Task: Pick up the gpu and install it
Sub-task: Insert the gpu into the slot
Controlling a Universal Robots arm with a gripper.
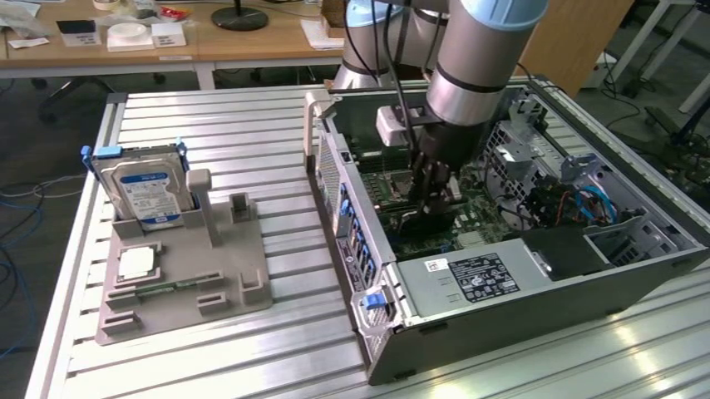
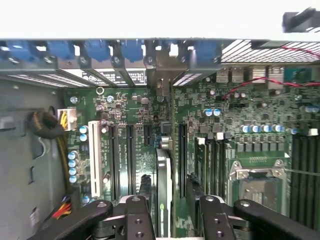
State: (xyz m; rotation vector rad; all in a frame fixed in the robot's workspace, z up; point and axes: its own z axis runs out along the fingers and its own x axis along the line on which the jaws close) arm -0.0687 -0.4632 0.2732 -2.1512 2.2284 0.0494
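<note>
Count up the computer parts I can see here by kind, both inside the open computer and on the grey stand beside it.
Hard drive upright in the grey stand: 1
Processor chip lying flat on the stand: 1
Thin dark card edge-on between the claw's fingers, over the motherboard: 1
Power supply box in the computer case: 1
Green memory stick lying in the grey stand: 1
Total: 5

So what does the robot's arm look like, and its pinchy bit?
The arm is a thick round tube, silvery grey, with a pale blue cap at its joint. Black cables run down beside it, past a small white box. The gripper is black, with two chunky fingers made of jointed bars dotted with round screws.
</note>
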